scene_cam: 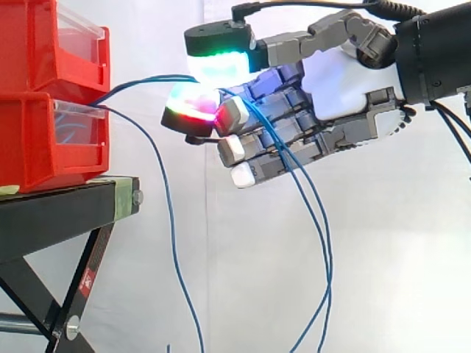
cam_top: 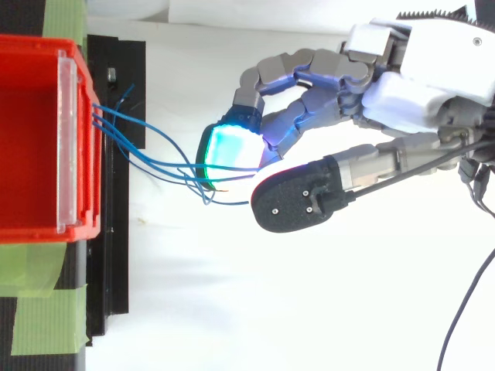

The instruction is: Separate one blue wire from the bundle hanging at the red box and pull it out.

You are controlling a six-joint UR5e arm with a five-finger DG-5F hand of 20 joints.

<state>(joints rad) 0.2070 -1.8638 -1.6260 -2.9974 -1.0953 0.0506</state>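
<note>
Left: red bins [scene_cam: 51, 95]; the blue wires [scene_cam: 147, 80] issue from the lower one. One strand hangs free. The others run right, drawn nearly level, because my robot hand [scene_cam: 338, 81] pinches them between glowing pads [scene_cam: 193, 107]; their ends droop beneath my palm. Judged: separation is incomplete.

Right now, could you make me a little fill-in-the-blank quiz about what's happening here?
The hand pinches wires coloured ___. The wires lead out of a ___ box. The box sits on a ___ stand. Missing words: blue, red, black.
</note>
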